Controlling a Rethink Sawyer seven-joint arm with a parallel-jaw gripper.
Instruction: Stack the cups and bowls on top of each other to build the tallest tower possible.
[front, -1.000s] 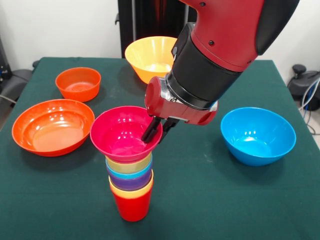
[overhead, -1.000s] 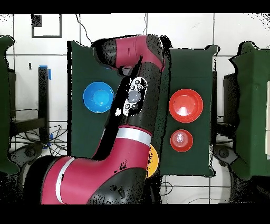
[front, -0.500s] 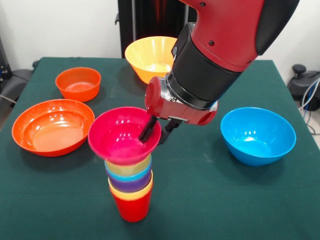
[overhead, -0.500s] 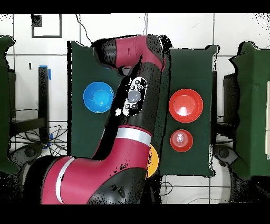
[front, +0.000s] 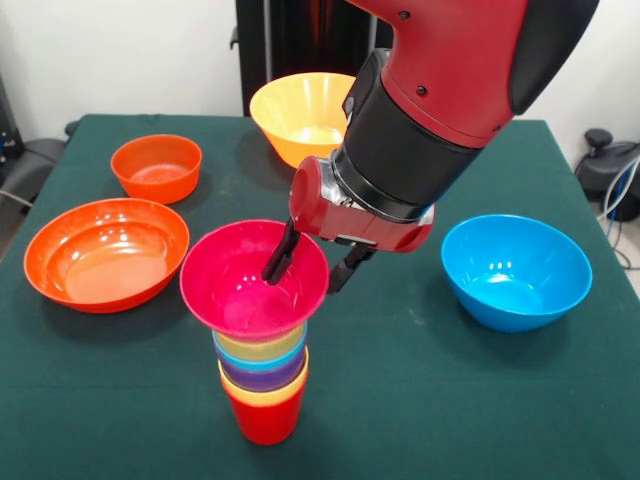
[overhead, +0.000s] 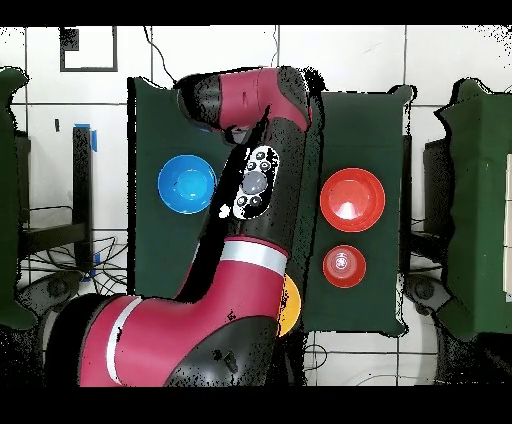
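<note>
End effector (front: 312, 268) spread open astride the magenta-pink bowl's (front: 240, 285) rim.
One finger is inside, one outside, seemingly gripping nothing; the bowl caps the nested cups (front: 262, 375) on the bench (front: 420, 400).

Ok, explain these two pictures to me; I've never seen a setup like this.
It is a red and black robot arm at a green table. One camera faces the robot; the other looks straight down. Its claw is open, one finger inside and one outside the pink bowl, which sits on a stack of cups with a red one at the bottom. Around it lie a blue bowl, a yellow-orange bowl and two orange bowls, one wide, one small. Nothing is gripped.
</note>
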